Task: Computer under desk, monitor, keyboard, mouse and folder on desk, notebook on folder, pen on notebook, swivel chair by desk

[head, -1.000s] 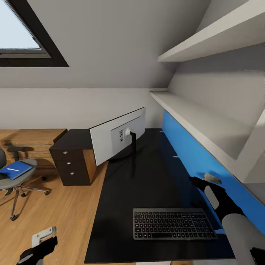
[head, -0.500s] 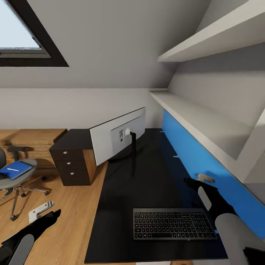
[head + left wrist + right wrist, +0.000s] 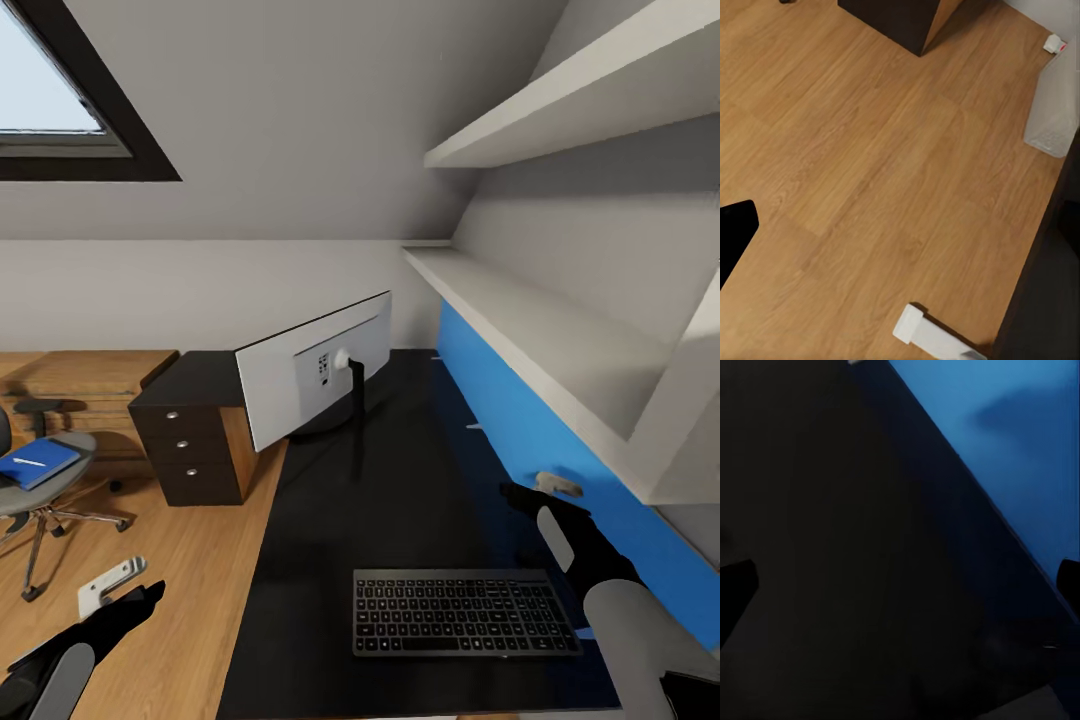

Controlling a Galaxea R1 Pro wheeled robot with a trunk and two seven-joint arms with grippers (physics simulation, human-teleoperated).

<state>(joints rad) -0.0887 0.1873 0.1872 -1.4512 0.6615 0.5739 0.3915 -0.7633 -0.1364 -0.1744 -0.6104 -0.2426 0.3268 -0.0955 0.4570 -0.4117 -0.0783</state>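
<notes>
The monitor [image 3: 315,375] stands on the black desk [image 3: 400,480] with its white back toward me. Near the desk's front edge lies the keyboard [image 3: 465,612]. My right gripper [image 3: 535,488] hovers open above the desk beyond the keyboard's right end, close to the blue wall panel [image 3: 540,440]. Low at the left, my left gripper [image 3: 112,590] hangs open over the wood floor. The swivel chair [image 3: 30,495] at far left carries the blue folder [image 3: 35,462] with the white pen [image 3: 28,462] on it. A pale grey box, apparently the computer [image 3: 1054,112], stands by the desk's edge. Mouse and notebook are out of view.
Black drawers [image 3: 195,440] with silver knobs form the desk's far left end, with a wooden chest [image 3: 80,380] behind them. White shelves [image 3: 530,320] run above the blue panel. A white desk leg [image 3: 919,330] stands on the floor [image 3: 870,172].
My left arm has reached forward and its gripper has risen from the lower edge. The right gripper has drifted slightly up and left. The whole picture has shifted a little left since half a second ago.
</notes>
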